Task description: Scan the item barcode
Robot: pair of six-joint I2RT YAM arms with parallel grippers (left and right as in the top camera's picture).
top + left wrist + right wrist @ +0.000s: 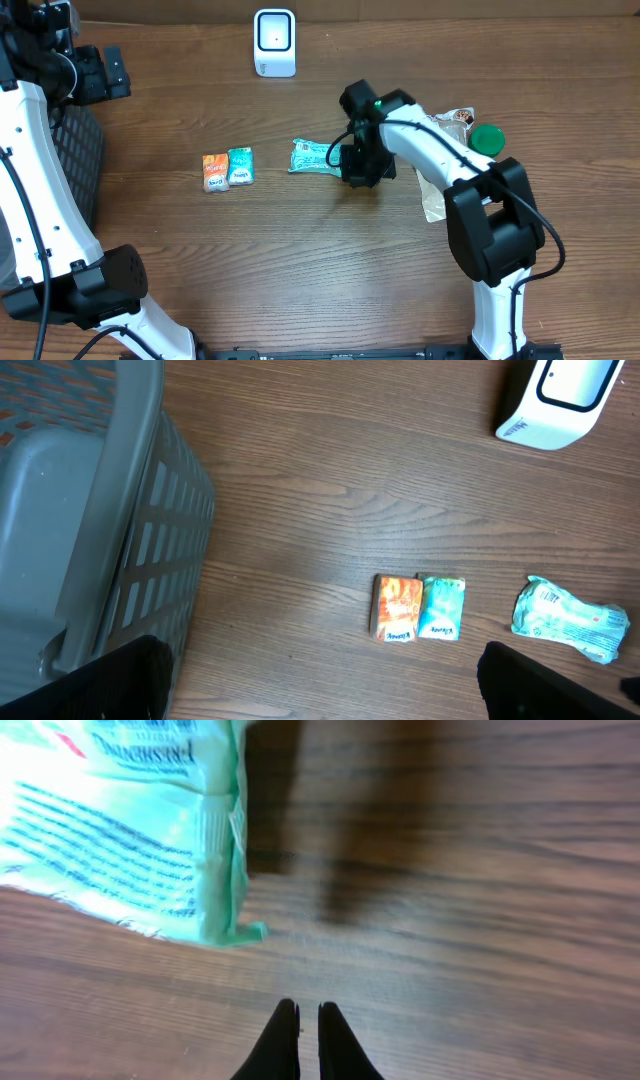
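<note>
Right gripper (308, 1038) closed on nothing, lower centre; left gripper (320, 670) wide apart. One green packet (120, 820), two small packs (440, 608), one scanner (560, 395).

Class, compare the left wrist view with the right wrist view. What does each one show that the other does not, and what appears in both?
Only the left wrist view shows the basket, the scanner, the orange pack, the teal pack and the open left end effector.

Only the right wrist view shows the right end effector, shut with nothing between its fingers.

Both show the green pouch lying on the table. The left wrist view shows it whole, while the right wrist view shows only one end, close up.
</note>
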